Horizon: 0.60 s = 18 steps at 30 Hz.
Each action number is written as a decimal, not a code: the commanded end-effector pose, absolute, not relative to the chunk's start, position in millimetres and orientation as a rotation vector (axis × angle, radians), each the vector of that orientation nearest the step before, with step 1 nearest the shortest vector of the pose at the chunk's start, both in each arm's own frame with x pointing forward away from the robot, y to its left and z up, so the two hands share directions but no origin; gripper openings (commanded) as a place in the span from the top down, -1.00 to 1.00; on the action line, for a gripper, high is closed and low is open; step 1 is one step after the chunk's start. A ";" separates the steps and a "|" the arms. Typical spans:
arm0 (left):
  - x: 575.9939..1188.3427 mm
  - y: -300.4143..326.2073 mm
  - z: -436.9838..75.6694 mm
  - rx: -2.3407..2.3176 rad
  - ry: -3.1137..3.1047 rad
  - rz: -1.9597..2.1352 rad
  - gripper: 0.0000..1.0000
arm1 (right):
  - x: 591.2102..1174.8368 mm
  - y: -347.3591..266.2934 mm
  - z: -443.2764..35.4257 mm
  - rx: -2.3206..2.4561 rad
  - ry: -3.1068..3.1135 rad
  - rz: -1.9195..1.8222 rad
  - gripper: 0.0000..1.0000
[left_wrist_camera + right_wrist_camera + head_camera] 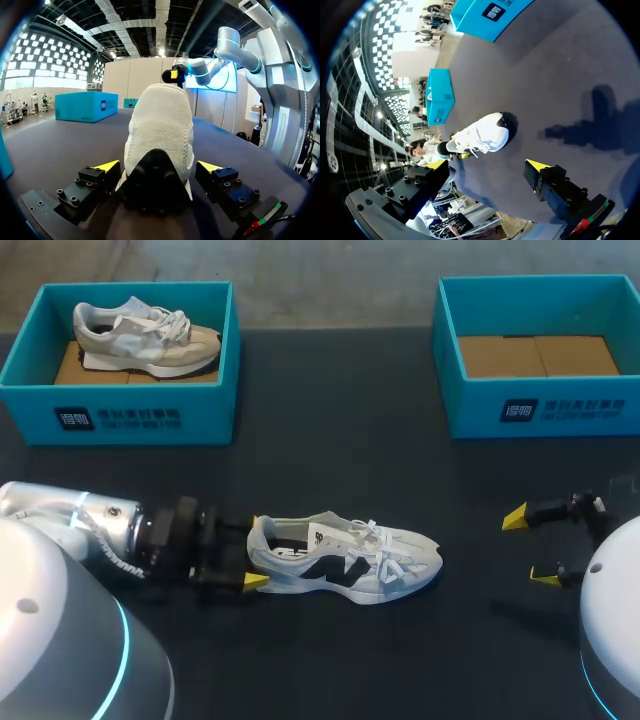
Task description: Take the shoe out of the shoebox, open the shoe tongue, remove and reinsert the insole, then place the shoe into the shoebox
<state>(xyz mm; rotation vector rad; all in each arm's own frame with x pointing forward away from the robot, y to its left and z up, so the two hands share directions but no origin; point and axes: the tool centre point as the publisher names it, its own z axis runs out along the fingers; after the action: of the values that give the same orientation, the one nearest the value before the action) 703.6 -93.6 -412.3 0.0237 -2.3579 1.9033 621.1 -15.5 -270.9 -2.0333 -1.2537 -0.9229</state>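
The dark table (330, 470) carries two teal shoeboxes at its far edge. The left shoebox (120, 420) holds a beige sneaker (145, 335) standing on its sole, and the right shoebox (540, 410) shows its cardboard floor. A white sneaker (345, 560) with black side marks stands upright near the middle of the table, toe pointing right. The left gripper (255, 552) straddles its heel; it does not grip. The right gripper (530, 547) hangs spread wide near the front right corner, well apart from the white sneaker.

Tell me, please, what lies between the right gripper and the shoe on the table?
Only bare dark table separates the right gripper and the shoe, as the head and right wrist views show.
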 end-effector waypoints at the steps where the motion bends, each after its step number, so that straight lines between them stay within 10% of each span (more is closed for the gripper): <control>1: 703.4 -100.3 -417.9 0.029 -2.356 1.908 -1.00 | 618.7 -15.3 -270.2 -2.036 -1.254 -0.926 -1.00; 18: 700.9 -116.9 -424.1 0.072 -2.338 1.910 -1.00 | 618.7 -15.3 -270.2 -2.036 -1.254 -0.926 -1.00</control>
<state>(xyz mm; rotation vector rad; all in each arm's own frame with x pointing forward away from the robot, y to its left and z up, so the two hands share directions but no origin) 702.8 -110.7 -419.9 0.0689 -2.3359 1.9120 621.1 -15.5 -270.9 -2.0333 -1.2537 -0.9229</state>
